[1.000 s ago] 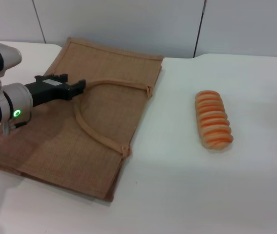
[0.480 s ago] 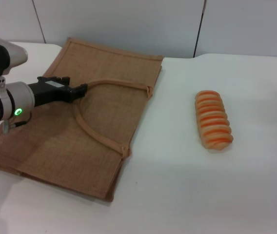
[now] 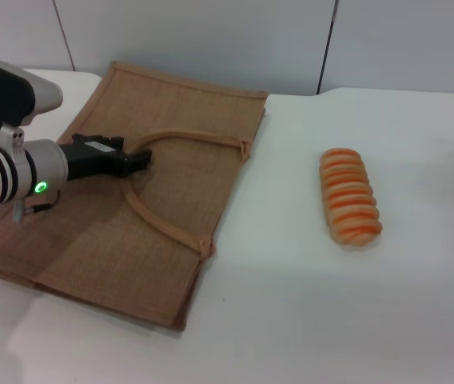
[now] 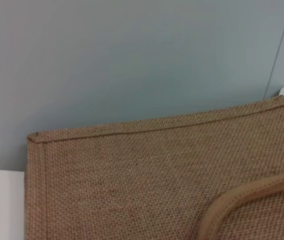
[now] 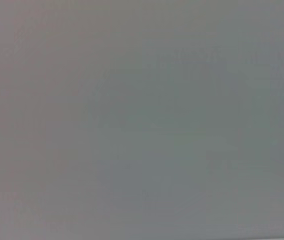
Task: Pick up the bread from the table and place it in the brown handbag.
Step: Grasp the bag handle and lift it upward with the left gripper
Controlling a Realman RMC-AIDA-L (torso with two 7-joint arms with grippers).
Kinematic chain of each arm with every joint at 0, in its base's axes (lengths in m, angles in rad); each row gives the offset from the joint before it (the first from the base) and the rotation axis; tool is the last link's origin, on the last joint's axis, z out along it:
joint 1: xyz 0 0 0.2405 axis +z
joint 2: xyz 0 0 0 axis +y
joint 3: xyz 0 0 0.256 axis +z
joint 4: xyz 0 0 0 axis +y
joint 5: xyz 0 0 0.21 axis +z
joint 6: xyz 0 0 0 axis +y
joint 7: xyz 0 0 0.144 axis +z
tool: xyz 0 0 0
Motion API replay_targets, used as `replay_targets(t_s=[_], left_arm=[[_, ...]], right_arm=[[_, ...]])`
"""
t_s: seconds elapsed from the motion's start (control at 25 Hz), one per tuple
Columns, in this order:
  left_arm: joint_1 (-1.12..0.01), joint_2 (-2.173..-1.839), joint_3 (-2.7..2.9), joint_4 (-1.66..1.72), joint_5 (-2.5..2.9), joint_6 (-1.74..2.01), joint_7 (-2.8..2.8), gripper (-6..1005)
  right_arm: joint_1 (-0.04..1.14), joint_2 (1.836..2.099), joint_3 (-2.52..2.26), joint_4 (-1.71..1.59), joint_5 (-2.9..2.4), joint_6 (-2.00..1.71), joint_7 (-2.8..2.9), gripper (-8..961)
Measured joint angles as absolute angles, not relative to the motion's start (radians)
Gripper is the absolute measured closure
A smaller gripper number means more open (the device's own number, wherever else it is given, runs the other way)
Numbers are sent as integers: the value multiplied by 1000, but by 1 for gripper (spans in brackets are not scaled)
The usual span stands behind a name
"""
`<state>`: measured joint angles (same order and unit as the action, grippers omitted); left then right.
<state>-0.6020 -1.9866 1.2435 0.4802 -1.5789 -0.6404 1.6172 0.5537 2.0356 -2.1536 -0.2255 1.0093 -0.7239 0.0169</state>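
From the head camera, the handbag (image 3: 127, 196) lies flat on the white table (image 3: 331, 312) below a grey panelled wall (image 3: 211, 40). The bread (image 3: 348, 196) lies on the table well right of the handbag. The left gripper (image 3: 141, 158) hangs over the handbag at its strap (image 3: 163, 220); it is partly open. The left wrist camera shows the handbag (image 4: 147, 175), strap (image 4: 237, 200) and wall (image 4: 132, 55). The right wrist camera shows plain grey.

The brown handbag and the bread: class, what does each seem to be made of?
The brown handbag looks like coarse matte jute or burlap; its open weave shows clearly in the left wrist view. The bread has a smooth, faintly glossy ridged surface with orange stripes, possibly a plastic or foam replica.
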Motion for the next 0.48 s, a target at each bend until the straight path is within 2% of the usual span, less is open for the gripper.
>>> replay_targets(t_s=[0.48], left_arm=[[-607, -1982, 1248, 479, -1557, -630, 1572, 487]], right_arm=[[557, 2036, -2154, -225, 1009, -722, 17, 99]])
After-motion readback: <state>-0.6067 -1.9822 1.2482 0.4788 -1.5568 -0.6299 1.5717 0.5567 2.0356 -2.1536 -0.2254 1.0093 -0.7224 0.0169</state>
